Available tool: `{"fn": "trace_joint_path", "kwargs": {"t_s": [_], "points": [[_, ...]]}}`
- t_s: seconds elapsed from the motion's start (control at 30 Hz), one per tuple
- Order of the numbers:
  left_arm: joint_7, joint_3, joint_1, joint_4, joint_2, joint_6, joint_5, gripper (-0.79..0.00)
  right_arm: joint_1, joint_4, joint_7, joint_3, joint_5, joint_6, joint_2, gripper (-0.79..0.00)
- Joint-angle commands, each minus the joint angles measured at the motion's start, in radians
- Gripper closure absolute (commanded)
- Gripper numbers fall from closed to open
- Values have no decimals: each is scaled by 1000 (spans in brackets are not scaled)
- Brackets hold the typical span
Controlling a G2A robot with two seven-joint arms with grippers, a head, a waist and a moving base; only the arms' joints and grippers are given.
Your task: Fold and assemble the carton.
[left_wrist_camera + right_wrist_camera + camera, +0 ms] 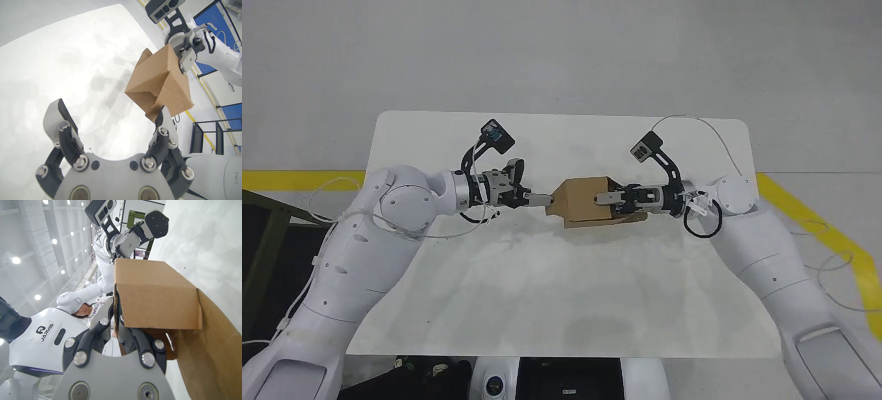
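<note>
The table (542, 300) is a white, glossy slab with rounded corners, and faint grey reflections smear across its top. The brown carton (584, 195) sits midway between the table's left and right edges, nearer the far edge than the near one. In the left wrist view the carton (157, 83) looks lifted off the surface, with one end still open, its flaps only partly folded in, and a loose flap hanging at its lower corner. The right gripper (610, 197) is clenched on the cardboard; from its own wrist it (115, 317) pinches the raw edge of one wall where the carton (157, 294) meets it. The left gripper (537, 199) comes in from the opposite end, and in its own view it (111, 106) is spread wide and grips nothing, one fingertip (163, 113) just touching the hanging flap. Around the table lies a pale grey floor (542, 50) marked with a yellow line (790, 195) running off past the right edge. Beyond that side stand blue panels (213, 24) and black rail frames (208, 132). Overhead, round ceiling lights (16, 260) dot a white gridded ceiling.
</note>
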Motion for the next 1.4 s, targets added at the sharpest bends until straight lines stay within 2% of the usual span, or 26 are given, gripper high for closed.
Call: {"fn": "trace_joint_path", "kwargs": {"t_s": [0.0,0.6,1.37], "points": [[2,7,-5,2,-2,3,0,-785,-5,-10,-1,-1,10,-1,-3,0],[21,34,-17,9,-16,-2,-36,-785,-17,-28,6,-4,75,6,-37,0],[32,31,-5,44,-24,-26,-120,-785,-24,7,22,25,73,22,-74,0]]}}
